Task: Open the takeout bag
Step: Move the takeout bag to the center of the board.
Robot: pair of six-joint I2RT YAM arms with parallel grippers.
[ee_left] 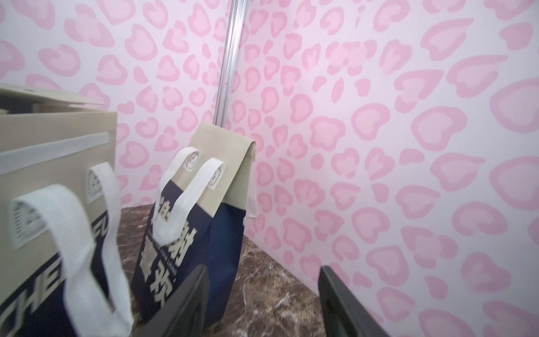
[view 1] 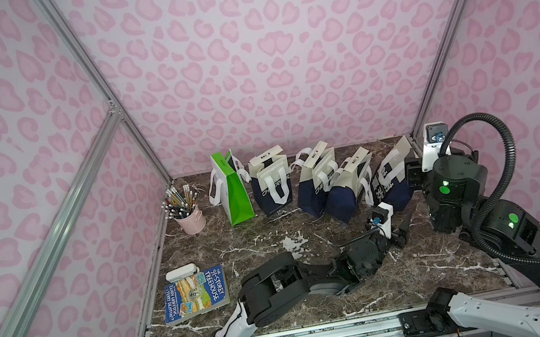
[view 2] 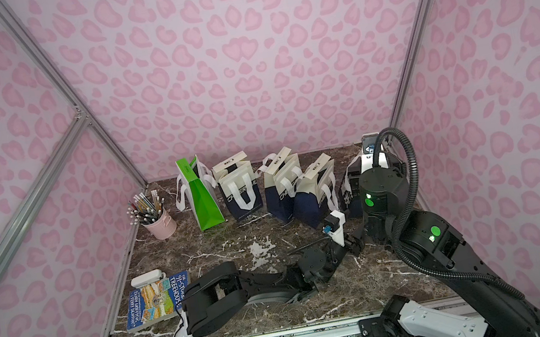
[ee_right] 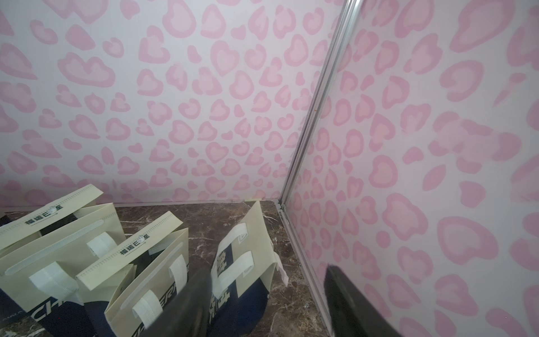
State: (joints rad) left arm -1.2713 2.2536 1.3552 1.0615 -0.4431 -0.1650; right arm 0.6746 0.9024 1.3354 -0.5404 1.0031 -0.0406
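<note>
we see takeout bag [ee_left: 224, 175], flap folded shut, tilted just in front of corner post [ee_left: 230, 58] | left gripper [ee_left: 262, 272] spread, empty (low, near post) | right gripper [ee_right: 267, 271] spread, empty, near post too

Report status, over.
Left gripper open, empty. Right gripper open, empty. End bag flap shut. Neighbour bag close beside.

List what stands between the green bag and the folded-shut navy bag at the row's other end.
Three navy-and-cream takeout bags with flaps up, seen in both top views: first bag, middle bag, third bag.
</note>
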